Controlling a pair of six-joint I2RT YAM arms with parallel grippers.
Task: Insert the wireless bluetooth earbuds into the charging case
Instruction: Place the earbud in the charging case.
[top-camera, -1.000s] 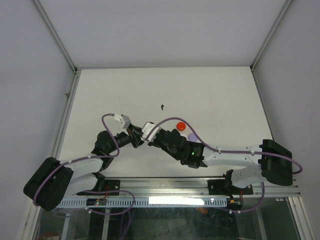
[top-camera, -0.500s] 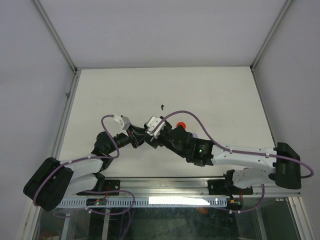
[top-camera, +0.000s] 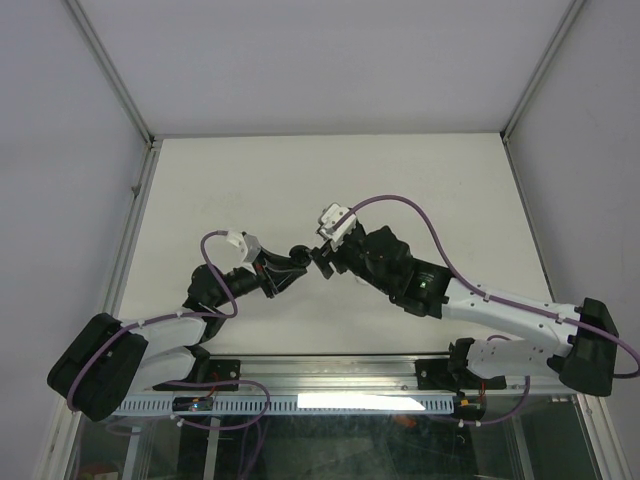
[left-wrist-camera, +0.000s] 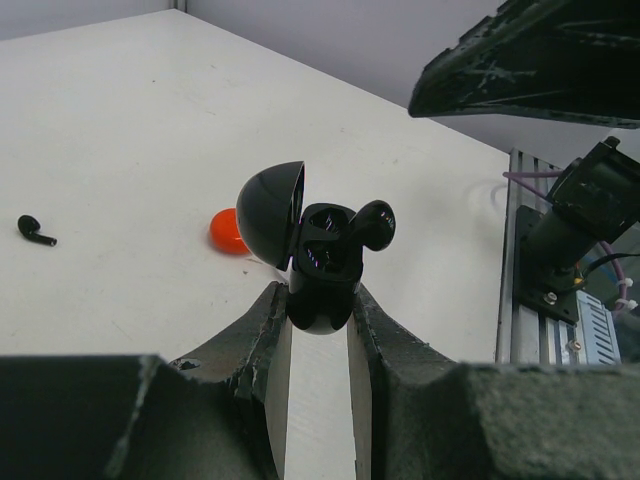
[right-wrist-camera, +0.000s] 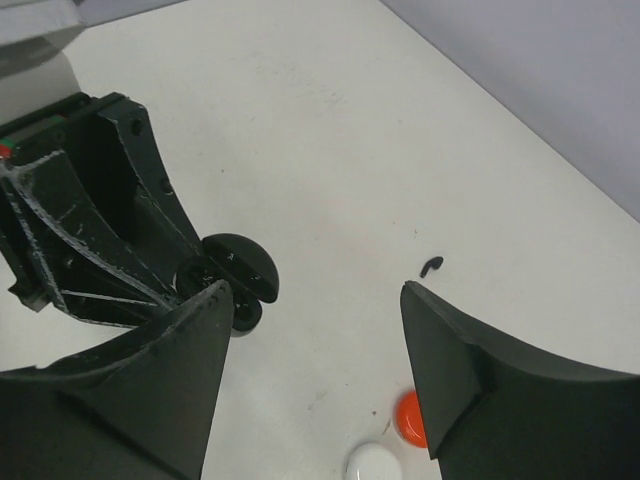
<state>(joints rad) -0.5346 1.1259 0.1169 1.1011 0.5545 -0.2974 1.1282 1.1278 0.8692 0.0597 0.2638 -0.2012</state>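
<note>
The left gripper (left-wrist-camera: 318, 294) is clamped on the lower body of the black charging case (left-wrist-camera: 322, 270) and holds it above the white surface (left-wrist-camera: 120, 120). The case is open, with its domed lid (left-wrist-camera: 272, 212) swung to 10 o'clock in the left wrist view. One black earbud (left-wrist-camera: 372, 223) sits in the open case, its rounded end standing proud of the rim at 2 o'clock. A second, loose black earbud (left-wrist-camera: 35, 231) lies on the surface well away at 9 o'clock from the case. A red disc (left-wrist-camera: 226, 232) lies on the surface, partly hidden behind the lid.

The right gripper (right-wrist-camera: 315, 290) hangs near the case with its fingers spread wide apart and nothing between them. In its wrist view the case is at 9 o'clock, just beside the left-hand fingertip. A white disc (right-wrist-camera: 375, 465) lies beside the red one at 6 o'clock.
</note>
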